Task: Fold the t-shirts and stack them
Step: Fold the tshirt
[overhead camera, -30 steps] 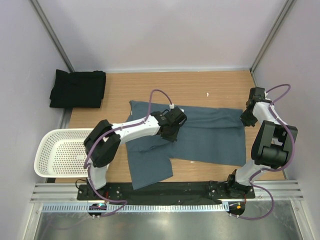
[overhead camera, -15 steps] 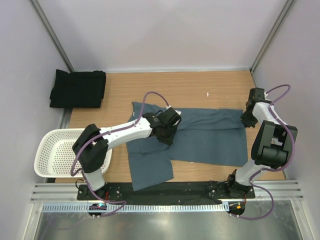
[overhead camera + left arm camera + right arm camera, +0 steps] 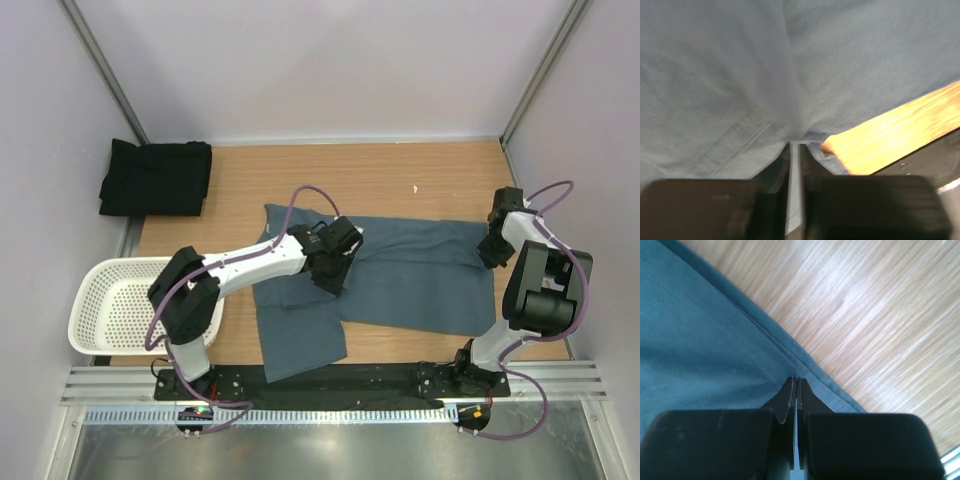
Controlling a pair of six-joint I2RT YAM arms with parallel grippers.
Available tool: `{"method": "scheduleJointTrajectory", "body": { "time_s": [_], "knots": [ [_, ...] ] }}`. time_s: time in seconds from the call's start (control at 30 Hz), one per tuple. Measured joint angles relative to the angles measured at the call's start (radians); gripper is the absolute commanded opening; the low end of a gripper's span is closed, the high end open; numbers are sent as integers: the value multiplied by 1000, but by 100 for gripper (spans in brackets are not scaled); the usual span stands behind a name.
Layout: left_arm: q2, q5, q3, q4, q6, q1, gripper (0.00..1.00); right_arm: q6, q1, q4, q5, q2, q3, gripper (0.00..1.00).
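Observation:
The slate blue-grey t-shirt (image 3: 415, 280) lies partly folded across the middle of the wooden table. My left gripper (image 3: 335, 264) is over its middle-left part. In the left wrist view, that gripper (image 3: 795, 146) is just opening on a pinched fold of the blue-grey cloth (image 3: 740, 75). My right gripper (image 3: 491, 250) is at the shirt's right edge. In the right wrist view, it (image 3: 796, 380) is shut on the stitched hem (image 3: 700, 335). The black t-shirt (image 3: 156, 178) lies folded at the far left corner, away from both grippers.
A white perforated basket (image 3: 92, 290) hangs over the table's left edge beside the left arm. A small white speck (image 3: 417, 187) lies on the bare wood (image 3: 400, 170) behind the shirt. Walls close in the far, left and right sides.
My left gripper has moved left and nearer with the pinched cloth, and the arm's elbow has swung left. My right gripper has shifted slightly nearer along the shirt's right edge.

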Motion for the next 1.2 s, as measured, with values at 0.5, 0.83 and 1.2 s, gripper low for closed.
{"method": "scheduleJointTrajectory", "body": {
  "time_s": [0.5, 0.83, 1.2],
  "knots": [
    [24, 89, 240, 34, -71, 399, 63, -41, 0, -140, -78, 0, 279, 54],
    [303, -25, 401, 124, -153, 526, 57, -31, 0, 28, -170, 196, 366, 42],
    [409, -108, 399, 113, -238, 579, 50, -35, 0, 66, -175, 343, 366, 40]
  ]
}}
